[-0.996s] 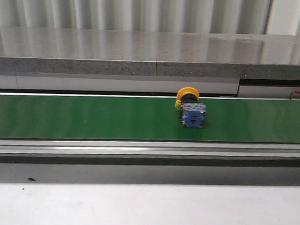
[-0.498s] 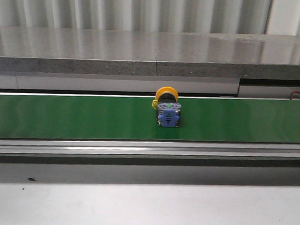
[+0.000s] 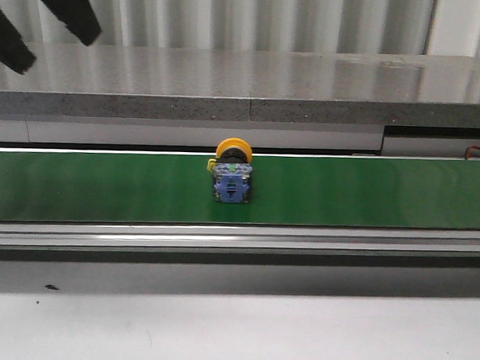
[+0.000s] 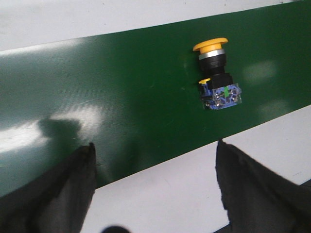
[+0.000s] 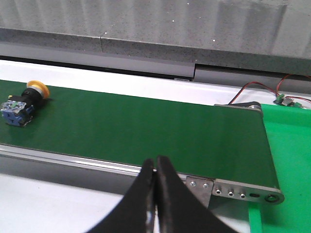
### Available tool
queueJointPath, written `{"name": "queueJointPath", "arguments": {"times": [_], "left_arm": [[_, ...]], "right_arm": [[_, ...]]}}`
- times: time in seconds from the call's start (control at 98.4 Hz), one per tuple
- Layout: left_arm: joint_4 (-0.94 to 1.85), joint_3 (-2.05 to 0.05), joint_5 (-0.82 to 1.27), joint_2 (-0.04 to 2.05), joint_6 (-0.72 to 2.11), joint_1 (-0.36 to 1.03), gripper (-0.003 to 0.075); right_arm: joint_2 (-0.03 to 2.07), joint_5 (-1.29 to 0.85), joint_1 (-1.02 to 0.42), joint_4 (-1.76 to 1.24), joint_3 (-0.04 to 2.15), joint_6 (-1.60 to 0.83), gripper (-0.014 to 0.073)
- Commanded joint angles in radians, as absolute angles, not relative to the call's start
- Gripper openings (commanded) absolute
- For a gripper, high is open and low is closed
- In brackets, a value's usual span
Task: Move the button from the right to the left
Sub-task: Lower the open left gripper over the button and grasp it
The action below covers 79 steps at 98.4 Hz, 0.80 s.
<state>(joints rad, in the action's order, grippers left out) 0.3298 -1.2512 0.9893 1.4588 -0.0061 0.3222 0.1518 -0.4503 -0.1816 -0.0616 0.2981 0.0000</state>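
Front view shows the button (image 3: 231,175) lying on its side on a long green belt (image 3: 104,186). The belt looks smooth and flat, with a faint sheen. The button's round orange cap points away toward the back, and its blue blocky end faces forward. It sits a little left of the middle of the belt, nearer the back edge. Nothing is touching it.

Behind the belt runs a grey speckled ledge (image 3: 252,89) that looks like stone, shiny on top. Behind that is a wall of wavy metal sheet (image 3: 231,16). In front of the belt is a silver metal rail (image 3: 237,240), and then the pale, plain desk (image 3: 233,331).

The left claw (image 3: 44,16) hangs high up at the far left, well apart from the button. From the left wrist view, its two dark fingers (image 4: 53,194) are spread wide, with nothing between them. The button lies beyond them on the belt.

The right claw (image 5: 155,194) has its two black, pointed fingers pressed together, holding nothing. It hangs over the rail near the belt's right end. The button is far off along the belt. Past that end sits a bright green plastic tray (image 5: 286,160), with thin red and black wires (image 5: 262,90) close by.
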Motion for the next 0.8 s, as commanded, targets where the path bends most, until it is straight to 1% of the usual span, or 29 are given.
{"name": "queueJointPath", "arguments": {"times": [0.0,0.051,0.193,0.437,0.539,0.793], "left_arm": [[0.277,-1.323,0.967,1.48,-0.153,0.379,0.0492],[0.237,-1.346,0.967,1.511,-0.227,0.404,0.0492],[0.225,-1.411,1.005,1.585,-0.304,0.45,0.0492],[0.187,-1.525,1.119,1.716,-0.364,0.509,0.0492],[0.182,-1.553,1.127,1.756,-0.385,0.535,0.0492],[0.155,-1.593,1.159,1.835,-0.45,0.547,0.0492]], "right_arm": [[0.162,-0.369,-0.184,-0.051,0.323,-0.012,-0.006],[0.162,-0.369,-0.184,-0.051,0.323,-0.012,-0.006],[0.162,-0.369,-0.184,-0.051,0.323,-0.012,-0.006],[0.162,-0.369,-0.184,-0.051,0.323,-0.012,-0.006],[0.162,-0.369,-0.184,-0.051,0.323,-0.012,-0.006],[0.162,-0.369,-0.184,-0.051,0.323,-0.012,-0.006]]}}
